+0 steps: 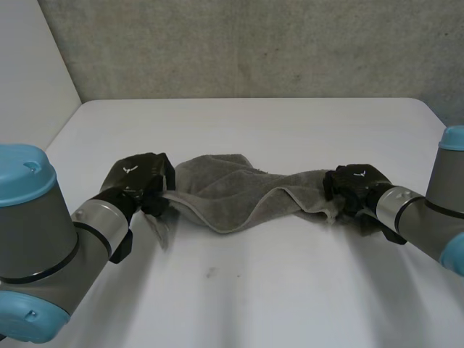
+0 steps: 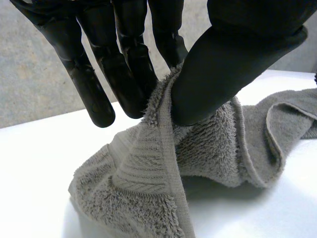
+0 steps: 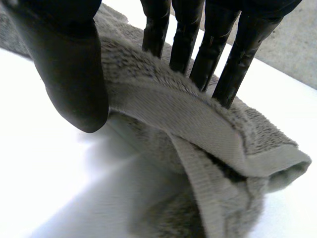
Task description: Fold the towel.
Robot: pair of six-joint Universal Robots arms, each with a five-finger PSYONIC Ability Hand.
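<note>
Head view gives us the grey towel (image 1: pixel 232 192) bunched and strung crosswise over the white table (image 1: pixel 254 290), its long axis running from one hand to the other, its middle resting on the table. Our left hand (image 1: pixel 138 181) pinches the left end, thumb pressed toward the fingers with the hemmed edge between them. Our right hand (image 1: pixel 355 187) grips the right end, fingers on top of the pile, thumb against the doubled edge. Each hand sits at its own end, neither nearer, so we judge the coming move must carry both ends evenly.
</note>
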